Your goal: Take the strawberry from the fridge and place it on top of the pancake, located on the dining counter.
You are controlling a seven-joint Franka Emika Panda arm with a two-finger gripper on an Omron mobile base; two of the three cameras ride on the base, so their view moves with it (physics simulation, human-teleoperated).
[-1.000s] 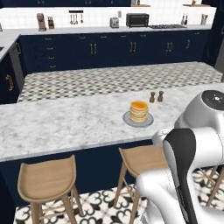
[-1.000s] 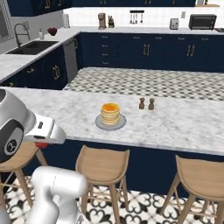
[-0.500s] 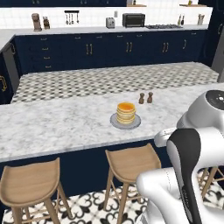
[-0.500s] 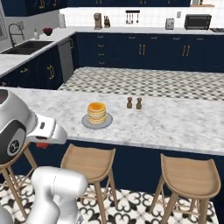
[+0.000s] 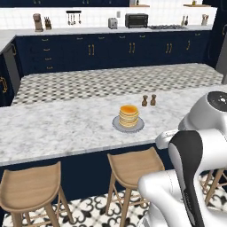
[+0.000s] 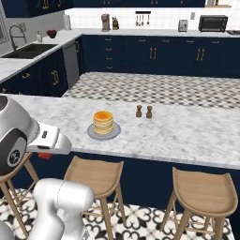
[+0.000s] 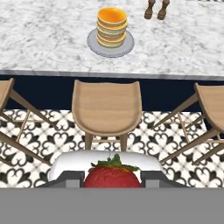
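Strawberry, glossy red and rounded, is clamped in the tool above wooden stool.

One strawberry. One stack of pancakes on one grey plate. Two small brown shakers stand on one marble worktop. Three wooden stools in the hand view. One toaster oven.

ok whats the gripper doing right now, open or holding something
Gripper: shut on the strawberry, held between its fingertips over a wooden stool, short of the dining counter.
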